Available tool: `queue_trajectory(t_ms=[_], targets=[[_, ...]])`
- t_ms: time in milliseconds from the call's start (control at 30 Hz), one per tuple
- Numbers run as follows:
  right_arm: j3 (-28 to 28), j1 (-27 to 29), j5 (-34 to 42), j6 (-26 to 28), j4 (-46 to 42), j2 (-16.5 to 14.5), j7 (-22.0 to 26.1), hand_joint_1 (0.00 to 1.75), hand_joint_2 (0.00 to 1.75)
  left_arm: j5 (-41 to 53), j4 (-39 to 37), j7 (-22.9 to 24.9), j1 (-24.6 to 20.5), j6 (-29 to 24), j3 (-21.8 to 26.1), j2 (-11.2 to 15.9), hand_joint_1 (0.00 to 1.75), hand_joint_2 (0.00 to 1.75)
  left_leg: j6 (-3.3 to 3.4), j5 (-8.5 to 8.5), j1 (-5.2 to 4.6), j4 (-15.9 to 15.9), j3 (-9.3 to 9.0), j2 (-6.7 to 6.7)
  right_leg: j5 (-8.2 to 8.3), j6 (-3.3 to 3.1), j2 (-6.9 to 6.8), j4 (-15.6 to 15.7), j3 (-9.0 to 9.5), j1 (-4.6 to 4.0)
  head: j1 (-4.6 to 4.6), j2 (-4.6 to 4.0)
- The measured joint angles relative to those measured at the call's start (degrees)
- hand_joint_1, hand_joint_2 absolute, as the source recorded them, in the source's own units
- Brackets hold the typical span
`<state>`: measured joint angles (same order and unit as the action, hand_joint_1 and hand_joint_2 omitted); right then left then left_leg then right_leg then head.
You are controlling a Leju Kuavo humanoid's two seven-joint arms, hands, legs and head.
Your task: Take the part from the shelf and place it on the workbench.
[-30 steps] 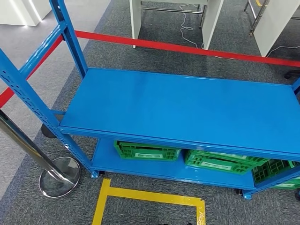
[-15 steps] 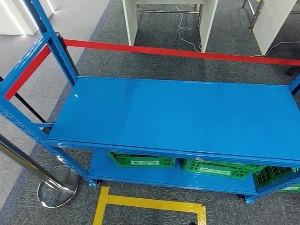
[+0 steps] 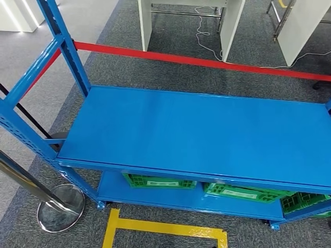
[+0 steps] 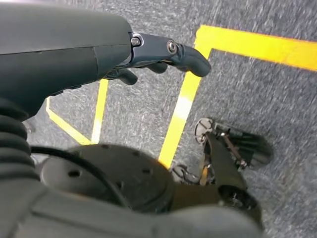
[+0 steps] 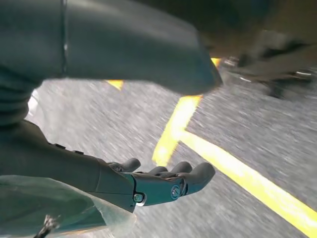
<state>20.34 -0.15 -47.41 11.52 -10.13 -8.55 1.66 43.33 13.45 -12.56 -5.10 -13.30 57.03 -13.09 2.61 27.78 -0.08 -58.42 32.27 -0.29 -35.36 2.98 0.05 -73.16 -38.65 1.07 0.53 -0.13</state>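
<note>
Stanchion beside blue shelf

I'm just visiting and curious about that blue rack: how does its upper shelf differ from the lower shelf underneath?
The upper shelf is bare, showing only its flat blue surface, while the lower shelf carries green crates side by side. The upper shelf lies in plain sight from above; the lower shelf is mostly hidden beneath it, showing only its front strip. Both are the same blue metal on one frame.

Both arms hang down toward the floor. The left hand holds nothing, its fingers stretched out. The right hand is likewise empty, fingers extended and slightly apart.
</note>
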Motion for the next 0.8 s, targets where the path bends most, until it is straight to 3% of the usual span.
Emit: queue_trajectory(t_ms=[33,100,167,233,300,333,400,433,467,500,567,633,767,800], targets=[[0.0,0.6,1.0,-0.2,0.0,0.1,-0.1,0.0,1.75,-0.9,0.3,0.3,0.0,0.3,-1.0,0.3,0.0,1.75,-0.11,0.26,0.0,0.0,-0.38,-0.1,2.57,-0.09,-0.01,3.4,1.21,0.0,0.0,0.0],[-0.1,1.5,3.2,-0.7,0.0,0.2,-0.2,0.0,1.75,-2.9,1.1,0.8,0.0,0.9,-3.3,0.8,0.0,0.87,-0.6,0.83,-0.12,-0.2,-0.93,-0.22,6.15,-0.49,-0.04,10.9,4.52,-0.08,0.03,0.0],[-0.5,2.1,5.4,-1.2,0.0,0.3,-0.2,0.0,1.75,-4.8,1.7,1.4,0.0,1.5,-5.7,1.5,0.0,0.0,-1.17,1.09,-0.31,-0.3,-0.99,-0.15,6.58,-1.14,0.04,13.9,6.07,-0.27,0.17,0.0],[-1.0,2.7,7.6,-1.7,0.0,0.5,-0.3,0.0,1.75,-6.9,2.2,2.0,0.2,2.1,-8.2,2.1,0.0,0.0,-1.58,1.2,-0.3,-0.4,-1.0,-0.1,6.56,-1.84,0.06,14.2,6.26,-0.31,0.28,0.0],[-1.6,3.2,9.9,-2.2,-0.2,0.8,-0.4,0.0,1.75,-9.0,2.5,2.6,0.8,2.7,-10.6,2.7,0.0,0.0,-2.14,2.45,-0.18,-1.9,-0.52,-0.09,6.61,-2.53,-0.1,14.5,6.52,-0.13,0.42,0.0],[-2.0,3.2,11.0,-2.4,-0.5,1.0,-0.4,0.0,1.75,-10.0,2.6,2.9,1.2,3.0,-11.8,3.1,0.0,0.0,-2.47,3.88,-0.09,-4.2,0.43,-0.07,6.63,-2.86,-0.19,14.7,6.66,-0.02,0.51,0.0],[-2.7,3.1,13.1,-2.9,-1.3,1.3,-0.4,0.0,1.75,-12.0,2.6,3.4,2.3,3.6,-14.2,3.6,0.0,0.0,-2.93,7.46,0.09,-11.8,3.91,-0.06,6.47,-3.25,-0.29,14.7,6.79,-0.04,0.61,0.0],[-3.1,3.1,14.2,-3.2,-1.9,1.4,-0.5,0.0,1.75,-13.0,2.6,3.7,3.0,3.9,-15.5,3.9,0.0,0.0,-3.06,8.58,0.18,-15.1,5.56,-0.06,6.41,-3.32,-0.31,14.7,6.87,-0.05,0.61,0.0],[-3.6,3.0,15.3,-3.5,-2.5,1.6,-0.5,0.0,1.75,-14.0,2.6,4.0,3.8,4.2,-16.7,4.1,0.0,0.0,-3.12,8.62,0.25,-16.9,6.48,-0.05,6.34,-3.35,-0.31,14.7,6.98,-0.05,0.6,0.0],[-4.0,2.8,16.3,-3.7,-3.3,1.7,-0.6,0.0,1.75,-14.9,2.6,4.3,4.6,4.5,-17.9,4.3,0.0,0.0,-3.1,7.44,0.31,-16.2,6.33,-0.05,6.26,-3.33,-0.26,14.7,7.12,-0.05,0.62,0.0],[-4.8,2.4,18.3,-4.2,-4.9,1.9,-0.6,0.0,0.87,-16.8,2.6,4.9,6.2,5.1,-20.1,4.8,0.0,0.0,-2.83,3.03,0.39,-9.2,3.34,-0.03,6.05,-3.1,-0.12,14.7,7.51,-0.05,0.62,0.0],[-5.7,1.9,20.3,-4.7,-6.3,2.3,-0.7,0.0,0.0,-18.6,2.5,5.4,7.4,5.6,-22.5,5.2,0.0,0.0,-2.44,0.6,0.24,-2.5,0.46,-0.01,5.77,-2.56,-0.09,14.6,7.51,-0.23,0.6,0.0],[-7.6,1.8,24.6,-5.7,-8.1,3.2,-0.8,0.0,0.0,-22.5,2.4,6.5,9.2,6.8,-27.6,6.4,0.0,0.0,-1.49,0.52,0.1,-0.5,-0.29,-0.06,5.43,-1.31,-0.21,14.6,7.19,-0.32,0.52,0.0],[-8.1,2.1,25.7,-6.0,-8.4,3.4,-0.9,0.0,0.44,-23.6,2.5,6.7,9.5,7.1,-29.0,6.7,0.0,0.0,-1.12,0.41,0.21,-0.2,-0.41,0.0,4.71,-1.06,-0.17,13.7,6.87,-0.31,0.44,0.0]])
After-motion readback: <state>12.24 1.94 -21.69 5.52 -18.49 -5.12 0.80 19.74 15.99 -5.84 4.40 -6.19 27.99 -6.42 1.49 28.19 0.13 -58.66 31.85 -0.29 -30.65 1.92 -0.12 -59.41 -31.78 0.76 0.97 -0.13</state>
